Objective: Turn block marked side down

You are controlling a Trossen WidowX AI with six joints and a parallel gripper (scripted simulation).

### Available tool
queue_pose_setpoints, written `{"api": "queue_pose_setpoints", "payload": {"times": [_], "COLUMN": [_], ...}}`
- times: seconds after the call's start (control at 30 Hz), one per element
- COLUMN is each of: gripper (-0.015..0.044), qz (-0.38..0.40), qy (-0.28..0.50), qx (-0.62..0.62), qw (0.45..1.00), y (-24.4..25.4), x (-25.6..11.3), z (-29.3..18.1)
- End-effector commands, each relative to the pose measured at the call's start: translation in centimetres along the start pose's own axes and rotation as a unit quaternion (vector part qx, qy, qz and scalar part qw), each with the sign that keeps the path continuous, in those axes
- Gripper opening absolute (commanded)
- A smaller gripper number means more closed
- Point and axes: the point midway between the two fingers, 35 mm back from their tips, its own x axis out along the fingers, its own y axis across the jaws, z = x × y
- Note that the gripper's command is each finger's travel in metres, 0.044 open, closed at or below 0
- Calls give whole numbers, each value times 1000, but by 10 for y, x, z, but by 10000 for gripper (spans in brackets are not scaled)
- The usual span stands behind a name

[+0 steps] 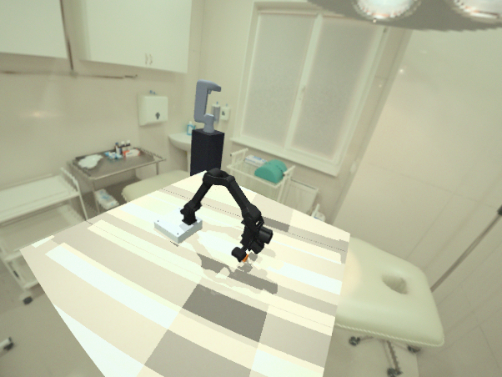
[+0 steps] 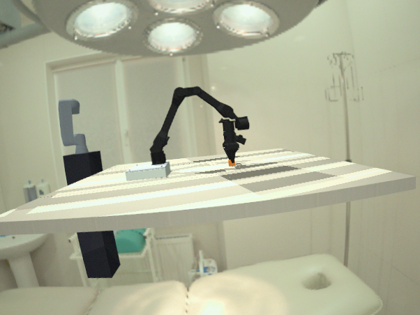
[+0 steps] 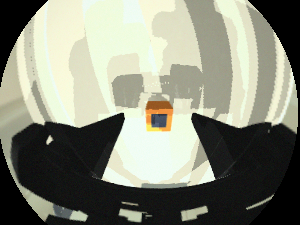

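Observation:
The small orange block [image 1: 245, 258] [image 2: 231, 163] [image 3: 159, 127] rests on the table [image 1: 225, 354] [image 2: 139, 198] [image 3: 102, 29]. In the wrist view its upper face shows a dark blue square mark [image 3: 159, 120] inside an orange and yellow border, so the marked side faces up. A plain darker orange side shows beyond it. My gripper [image 1: 247, 254] [image 2: 231, 161] [image 3: 158, 116] points down, wide open and empty, low over the block. In the wrist view the block appears between the two fingertips, with a gap on each side. In the top view a finger partly hides the block.
The arm's pale base box [image 1: 177, 229] [image 2: 148, 171] stands on the table, left of the block in the top and exterior views. A dark pedestal [image 1: 206, 152] [image 2: 84, 167] with a grey-blue device stands beyond the table. A cream treatment couch [image 1: 375, 300] [image 2: 244, 289] is outside the table edge.

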Motion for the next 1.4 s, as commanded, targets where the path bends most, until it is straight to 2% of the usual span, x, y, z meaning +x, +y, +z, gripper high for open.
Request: {"api": "queue_pose_setpoints", "payload": {"times": [0.0,0.03,0.43,0.93,0.97,1.13,1.37], "gripper": [440,440,125,25,0,0,0], "qz": [-3,-3,-3,-3,-3,-3,-3], "qy": [1,1,1,1,1,1,-11], "qx": [-3,-3,-3,-3,-3,-3,-3], "qw": [1000,1000,1000,1000,1000,1000,1000], "y": [-1,-1,-1,-1,-1,-1,-1], "x": [6,6,6,6,5,-22,-22], "z": [-1,-1,-1,-1,-1,-1,0]}}
